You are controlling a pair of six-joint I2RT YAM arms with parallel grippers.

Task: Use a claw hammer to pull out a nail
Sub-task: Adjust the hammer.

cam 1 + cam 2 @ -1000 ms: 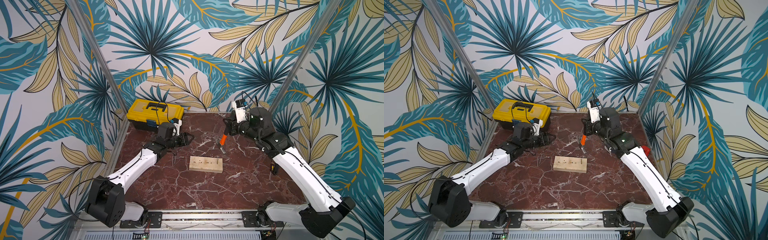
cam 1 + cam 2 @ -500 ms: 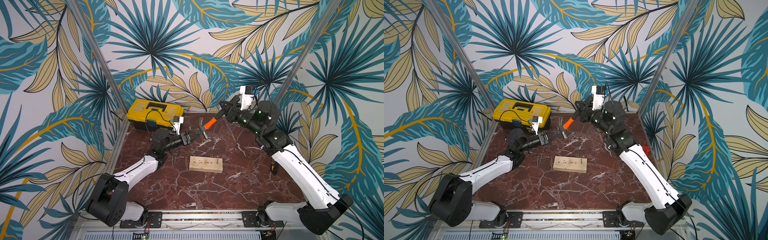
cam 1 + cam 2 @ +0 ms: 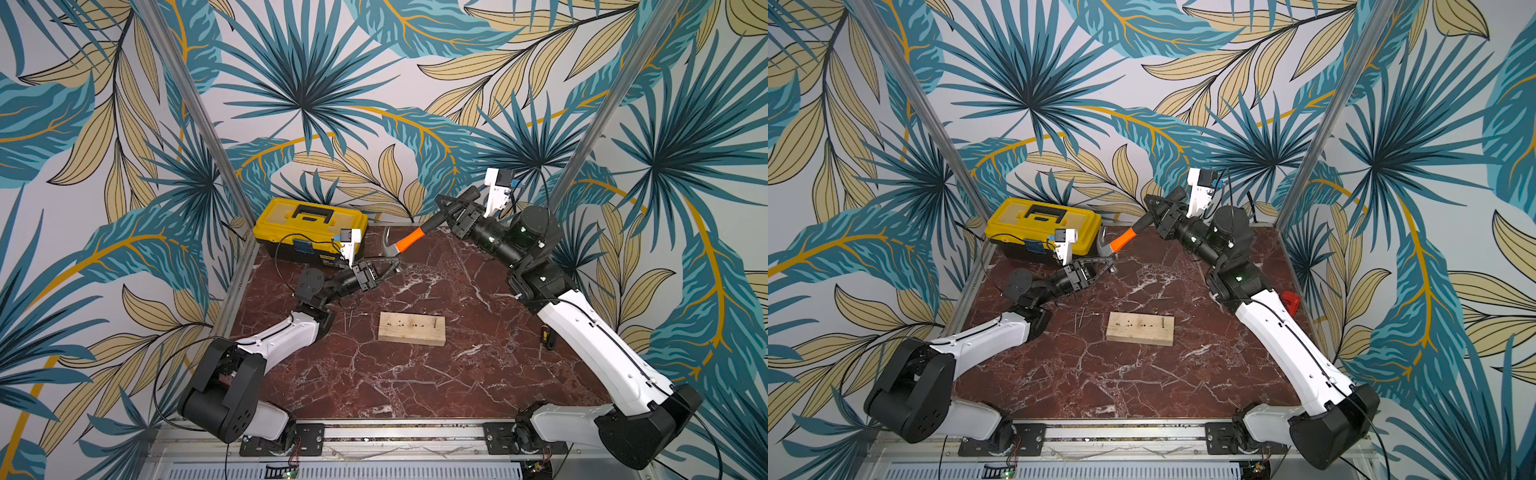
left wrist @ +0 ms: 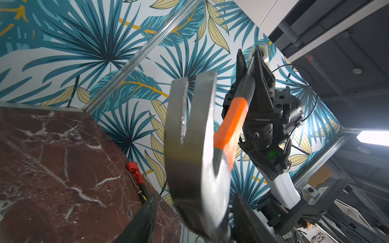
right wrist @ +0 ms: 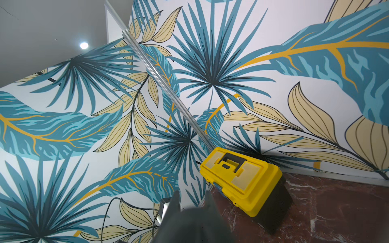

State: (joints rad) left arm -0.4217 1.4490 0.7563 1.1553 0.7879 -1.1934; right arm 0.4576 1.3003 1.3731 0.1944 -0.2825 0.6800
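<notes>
The right jaws clamp the hammer (image 3: 409, 240) aloft by its shaft while left jaws stand open astride its head, probably to re-aim the claw.

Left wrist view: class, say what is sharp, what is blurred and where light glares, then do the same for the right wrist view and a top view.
Left wrist view: the claw hammer looms close with a soft-edged head, the left gripper is a dark blur, the ceiling lamp glares white. Right wrist view: the right gripper is blurred, the yellow toolbox sharp. Top view: even light, the wooden block crisp.
</notes>
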